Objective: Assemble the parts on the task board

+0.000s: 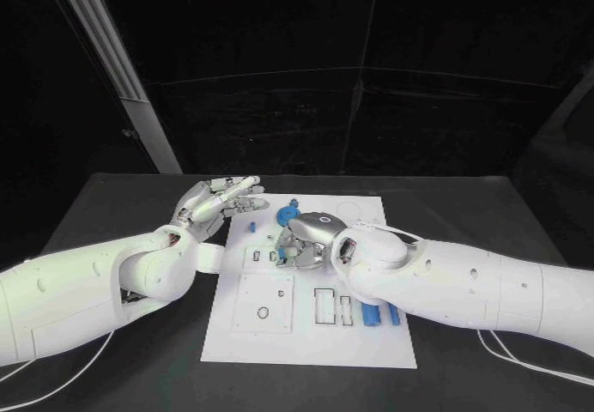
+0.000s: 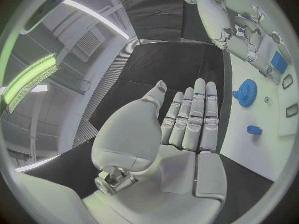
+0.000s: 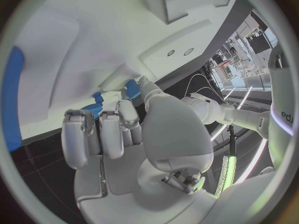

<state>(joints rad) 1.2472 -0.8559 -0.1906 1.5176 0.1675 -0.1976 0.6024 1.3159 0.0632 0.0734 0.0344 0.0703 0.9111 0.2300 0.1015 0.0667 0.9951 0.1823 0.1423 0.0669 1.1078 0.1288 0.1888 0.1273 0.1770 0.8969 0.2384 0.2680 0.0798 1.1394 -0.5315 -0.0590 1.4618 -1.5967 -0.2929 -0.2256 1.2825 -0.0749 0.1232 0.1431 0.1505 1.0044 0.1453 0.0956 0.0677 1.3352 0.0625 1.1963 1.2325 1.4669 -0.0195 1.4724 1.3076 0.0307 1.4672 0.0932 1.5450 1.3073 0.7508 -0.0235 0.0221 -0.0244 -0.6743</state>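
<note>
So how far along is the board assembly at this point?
Early to midway, at a guess. One blue gear sits on the task board near its far edge. The right hand is down on the board's middle, fingers around a blue part. The left hand hovers open beside the board. Two blue bars near the right arm and a small blue piece still lie loose.

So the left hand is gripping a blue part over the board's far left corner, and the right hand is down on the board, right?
Not quite. The left hand holds nothing; the left wrist view shows its fingers straight and bare. The right hand is down on the task board.
</note>
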